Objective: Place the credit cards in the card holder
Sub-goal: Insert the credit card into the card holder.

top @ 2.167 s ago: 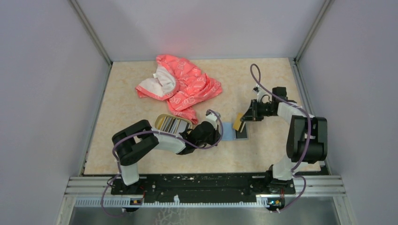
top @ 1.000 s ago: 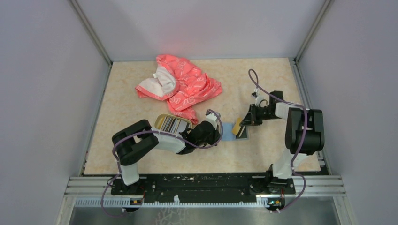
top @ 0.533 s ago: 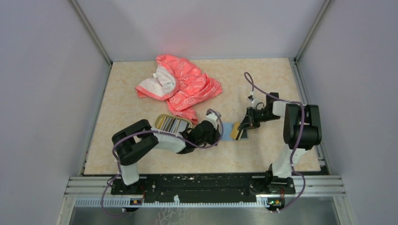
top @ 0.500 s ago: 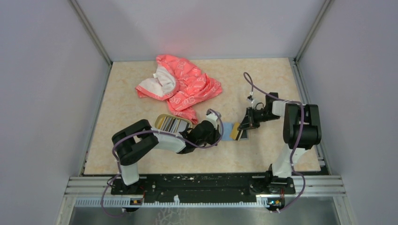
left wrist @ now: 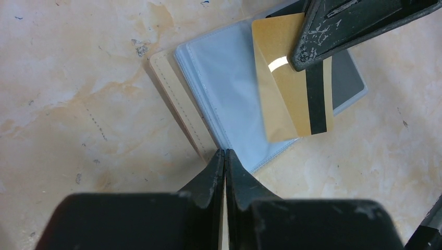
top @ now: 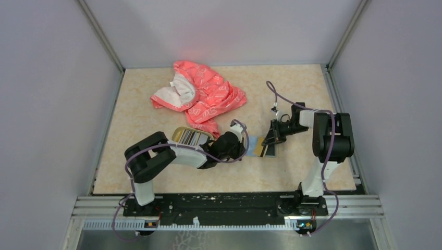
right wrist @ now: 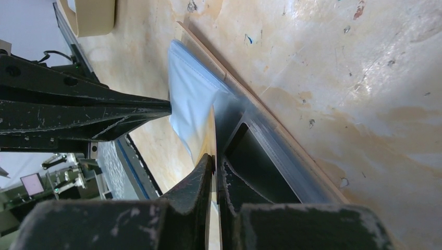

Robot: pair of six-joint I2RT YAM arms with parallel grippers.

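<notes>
Pinching one golden card [left wrist: 286, 99] over one card holder [left wrist: 224, 88], the right claw [right wrist: 215, 159] faces the left claw [left wrist: 224, 153], pressed together.

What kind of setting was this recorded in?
Probably a lab robot test booth: plain grey walls enclose a beige marbled tabletop, with two black-and-white arms bolted to a metal rail.

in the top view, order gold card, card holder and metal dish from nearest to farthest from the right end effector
1. gold card: pinched in the right end effector itself.
2. card holder: lying open on the table, just under and left of the end effector.
3. metal dish: farthest, well off to the left.
</notes>
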